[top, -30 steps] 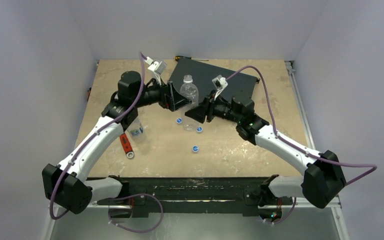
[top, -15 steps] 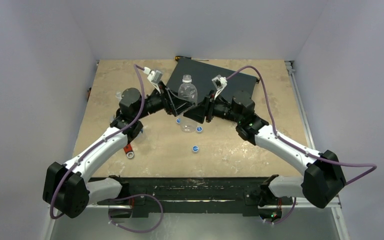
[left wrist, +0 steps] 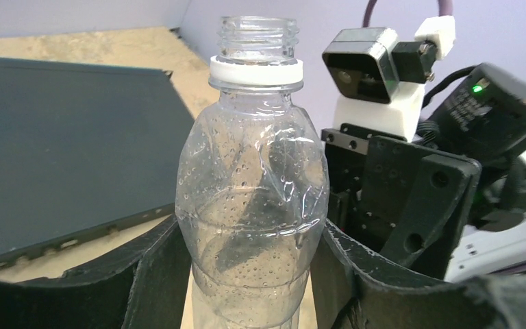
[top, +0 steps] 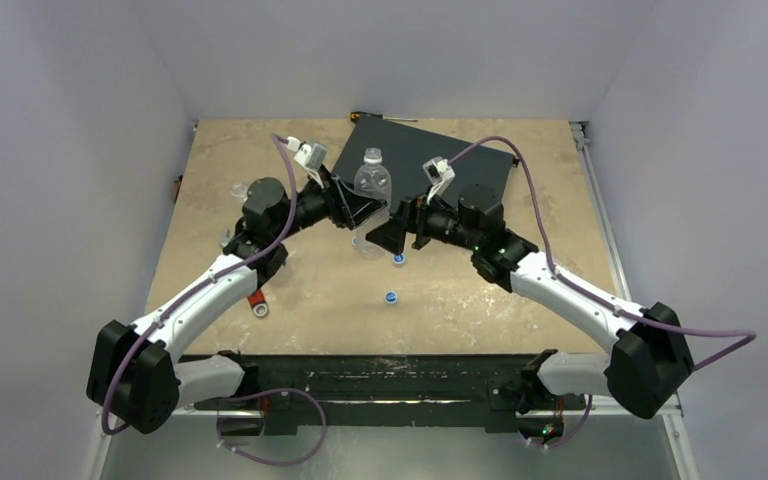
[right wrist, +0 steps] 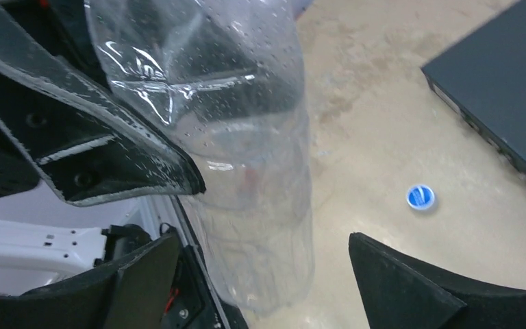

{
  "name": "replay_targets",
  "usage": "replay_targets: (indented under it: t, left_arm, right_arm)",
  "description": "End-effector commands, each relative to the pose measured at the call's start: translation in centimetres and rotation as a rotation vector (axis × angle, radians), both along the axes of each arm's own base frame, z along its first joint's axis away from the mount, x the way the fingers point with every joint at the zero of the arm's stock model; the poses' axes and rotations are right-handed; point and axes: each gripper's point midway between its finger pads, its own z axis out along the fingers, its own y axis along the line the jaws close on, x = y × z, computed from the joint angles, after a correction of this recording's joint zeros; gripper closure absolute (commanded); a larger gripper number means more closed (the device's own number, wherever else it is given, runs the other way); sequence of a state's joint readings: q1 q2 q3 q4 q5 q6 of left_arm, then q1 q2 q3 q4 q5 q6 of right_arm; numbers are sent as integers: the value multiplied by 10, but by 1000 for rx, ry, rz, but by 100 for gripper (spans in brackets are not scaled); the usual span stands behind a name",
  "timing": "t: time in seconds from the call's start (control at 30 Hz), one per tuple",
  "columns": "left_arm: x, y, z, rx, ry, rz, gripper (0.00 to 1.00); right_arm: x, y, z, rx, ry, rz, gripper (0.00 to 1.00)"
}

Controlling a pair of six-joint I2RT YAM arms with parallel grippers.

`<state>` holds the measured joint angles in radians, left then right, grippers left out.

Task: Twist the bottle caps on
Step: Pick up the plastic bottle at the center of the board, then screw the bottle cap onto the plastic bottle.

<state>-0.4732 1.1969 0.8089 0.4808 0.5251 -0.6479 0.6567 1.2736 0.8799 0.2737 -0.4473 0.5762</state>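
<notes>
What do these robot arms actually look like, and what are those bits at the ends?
Both the left arm and right arm have white shells between chunky black joints. A purple cable runs along each. The fingers are broad, black, wedge-shaped plates. Each wrist carries a small black camera on a white bracket; a green light glows nearby.
</notes>
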Motion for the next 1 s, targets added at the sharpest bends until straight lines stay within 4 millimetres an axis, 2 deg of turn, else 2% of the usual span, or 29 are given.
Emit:
replay_targets:
  t: [0.0,0.07,0.17,0.33,0.5,0.6,0.8,0.97]
  left_arm:
    - [12,9,7,170,-149,50,62]
    - [14,15,1,251,-181,66,61]
    - [18,30,-5,376,-237,120,61]
    - [18,61,-4,503,-314,240,60]
    - [4,78,10,545,-428,279,58]
    - [0,83,5,575,-422,282,58]
    - [-4,83,0,592,-422,258,58]
    - [-7,79,-1,580,-427,234,58]
  right_arm:
    - [3,-25,2,-105,-1,-121,2]
    - [6,-43,-9,-180,6,-199,2]
    - [9,-66,-43,-331,57,-279,2]
    - [5,-77,-98,-522,129,-352,13]
    - [-5,-66,-140,-668,176,-356,24]
    - [-12,-59,-162,-731,199,-336,28]
    - [-29,-31,-185,-801,193,-295,33]
    - [-31,-16,-196,-848,198,-299,39]
